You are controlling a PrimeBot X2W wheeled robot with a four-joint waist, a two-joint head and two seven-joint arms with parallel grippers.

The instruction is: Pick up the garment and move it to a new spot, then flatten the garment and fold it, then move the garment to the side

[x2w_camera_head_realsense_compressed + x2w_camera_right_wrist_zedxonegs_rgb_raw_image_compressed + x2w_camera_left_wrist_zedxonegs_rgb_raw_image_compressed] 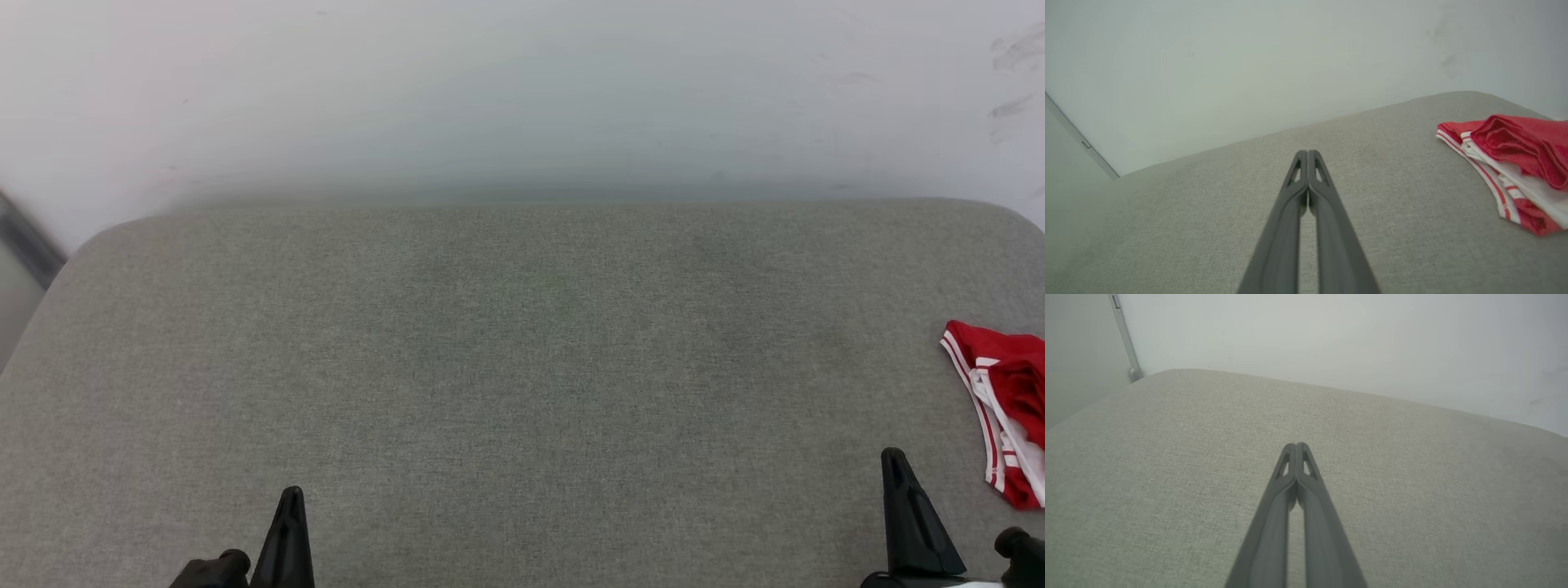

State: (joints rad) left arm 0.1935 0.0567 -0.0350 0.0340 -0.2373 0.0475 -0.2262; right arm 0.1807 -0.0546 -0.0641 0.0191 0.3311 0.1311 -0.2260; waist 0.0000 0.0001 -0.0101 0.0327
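Red garment (1011,384) crumpled at grey cushion (522,367) right edge; I see left claw (1296,446), right claw (1307,152) closed, empty.

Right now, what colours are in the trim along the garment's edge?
Red and white stripes run along the edge of the garment; the right wrist view shows them best.

You have clear passage across the grey cushion (522,367); the bunched garment (1008,408) obstructs its right edge, and the white wall (522,98) bounds its far side.
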